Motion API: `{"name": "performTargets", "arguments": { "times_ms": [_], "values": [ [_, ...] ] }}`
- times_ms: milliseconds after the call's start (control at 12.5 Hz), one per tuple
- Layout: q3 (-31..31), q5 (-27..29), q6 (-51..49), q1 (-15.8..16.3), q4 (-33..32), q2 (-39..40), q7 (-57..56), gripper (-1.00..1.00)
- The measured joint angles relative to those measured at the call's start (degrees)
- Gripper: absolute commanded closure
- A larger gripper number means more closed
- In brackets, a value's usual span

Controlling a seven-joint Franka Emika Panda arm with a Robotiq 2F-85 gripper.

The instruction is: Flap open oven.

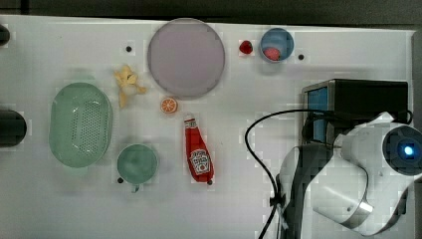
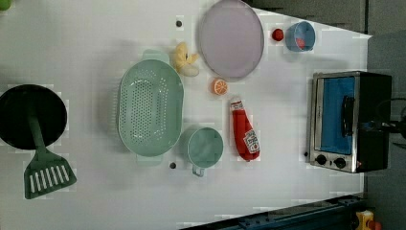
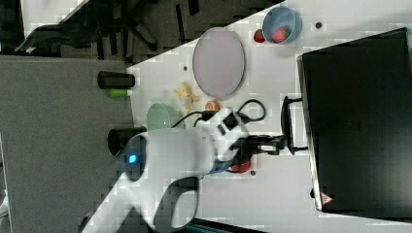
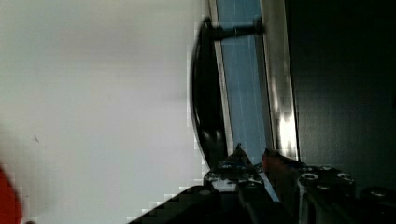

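Now the gripper (image 3: 277, 144) is hovering, fingers nearly together and gripping nothing, just beside the bar handle (image 3: 286, 124), running crosswise to them, of the shut oven (image 3: 357, 121) at the table's (image 1: 74, 209) edge.

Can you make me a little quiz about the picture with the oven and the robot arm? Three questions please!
1. True or false: the blue glass door of the boxy silver and black toaster oven is shut.
2. What lies in the small round blue bowl? A: something small and red. B: the orange slice. C: the red ketchup bottle.
3. Fill in: in the right view, the robot's black gripper is right by the oven's black bar ____.

Key: 1 true. 2 A. 3 handle.
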Motion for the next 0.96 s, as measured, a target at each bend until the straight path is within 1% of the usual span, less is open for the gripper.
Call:
{"name": "performTargets", "arguments": {
  "times_ms": [240, 400, 560, 720, 960],
  "values": [
    [0.2, 0.0, 2.8, -0.7, -0.2, 4.3, -0.5, 0.65],
    [0.9, 0.3, 4.8, -0.5, -0.1, 5.9, -0.7, 0.65],
    [0.9, 0.2, 5.8, 0.2, -0.2, 6.1, -1.1, 0.65],
    [0.8, 1.0, 5.9, -0.1, -0.1, 6.4, -1.2, 0.65],
    [1.0, -0.2, 7.2, 0.0, -0.1, 7.3, -1.5, 0.65]
  ]
}}
